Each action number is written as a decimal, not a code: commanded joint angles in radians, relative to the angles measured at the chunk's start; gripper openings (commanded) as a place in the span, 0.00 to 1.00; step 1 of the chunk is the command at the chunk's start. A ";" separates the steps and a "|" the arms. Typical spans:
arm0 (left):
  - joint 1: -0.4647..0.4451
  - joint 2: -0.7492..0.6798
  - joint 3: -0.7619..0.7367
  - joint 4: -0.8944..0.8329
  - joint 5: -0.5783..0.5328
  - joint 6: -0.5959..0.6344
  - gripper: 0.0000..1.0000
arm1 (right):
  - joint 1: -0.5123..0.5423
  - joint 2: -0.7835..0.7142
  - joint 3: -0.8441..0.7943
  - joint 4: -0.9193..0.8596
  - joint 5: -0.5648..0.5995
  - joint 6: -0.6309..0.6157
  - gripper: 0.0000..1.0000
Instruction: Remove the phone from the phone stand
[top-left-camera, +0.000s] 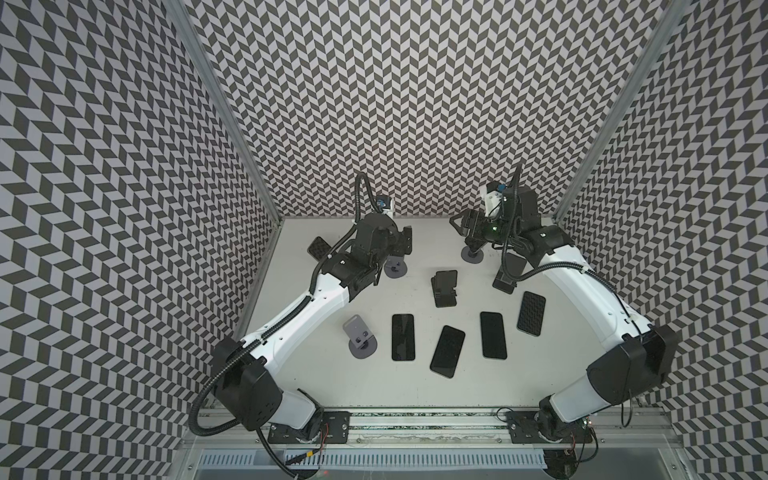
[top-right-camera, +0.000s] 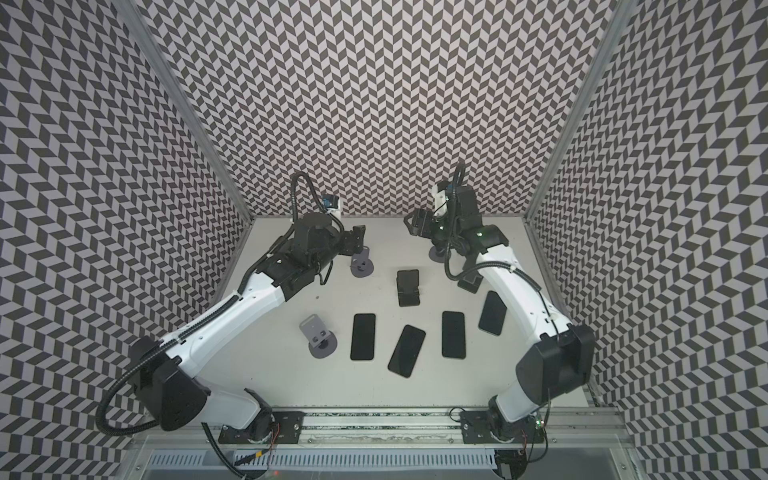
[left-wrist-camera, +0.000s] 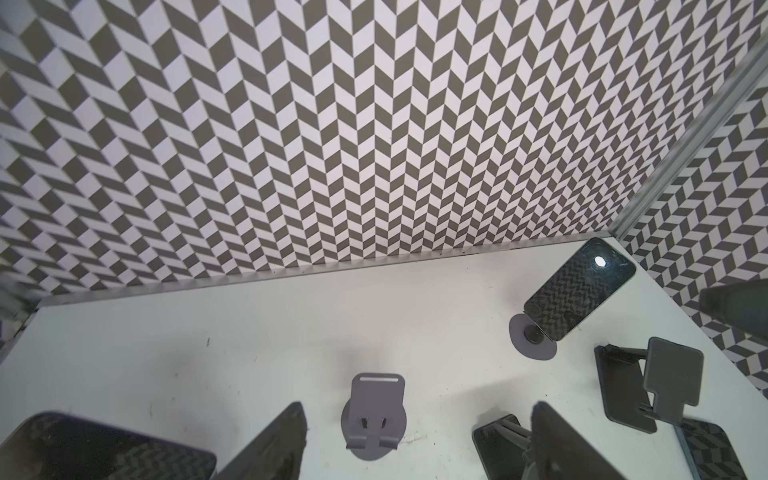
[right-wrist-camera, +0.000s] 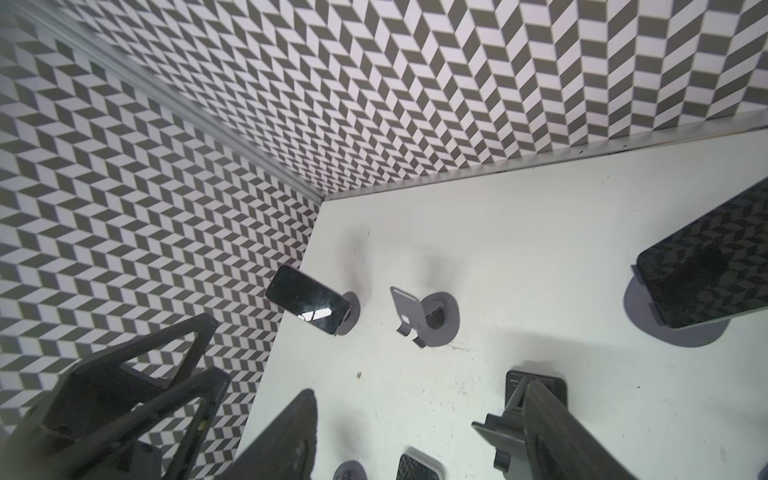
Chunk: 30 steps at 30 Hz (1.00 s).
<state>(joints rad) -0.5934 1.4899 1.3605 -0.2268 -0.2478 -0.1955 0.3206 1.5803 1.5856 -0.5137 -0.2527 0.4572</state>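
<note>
- Two robot arms reach over the back of the white table (top-left-camera: 316, 382).
- Left gripper (left-wrist-camera: 417, 406): jaws apart, gripping nothing; the middle stand (left-wrist-camera: 376, 392), grey and empty, sits on the table below the gap.
- Right gripper (right-wrist-camera: 419, 388): jaws also apart, nothing btwn them.
- Left phone (right-wrist-camera: 305, 305) leans in the left stand (right-wrist-camera: 352, 316), grey w/ round base, by the left wall.
- Back phone (left-wrist-camera: 577, 291) leans in the back stand (left-wrist-camera: 540, 352), also grey, right of centre, under the right gripper.
- Front stand (top-left-camera: 360, 334), grey, holds nothing; same for the centre folding stand (top-left-camera: 444, 286) and right folding stand (left-wrist-camera: 648, 386), both black.
- Four flat phones (top-left-camera: 447, 351) lie on the table up front, outside the stands.
</note>
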 joint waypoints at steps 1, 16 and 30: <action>0.017 0.045 0.044 0.088 0.145 0.157 0.86 | -0.037 0.022 0.042 0.069 0.151 0.020 0.77; 0.050 0.332 0.147 0.420 0.611 0.440 0.90 | -0.116 0.177 0.129 0.054 0.466 0.105 0.85; -0.011 0.783 0.574 0.483 0.825 0.375 1.00 | -0.279 0.167 0.035 0.092 0.202 0.120 0.83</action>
<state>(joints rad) -0.5816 2.2189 1.8595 0.2329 0.5110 0.1806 0.0723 1.7554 1.6539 -0.4633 0.0582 0.5549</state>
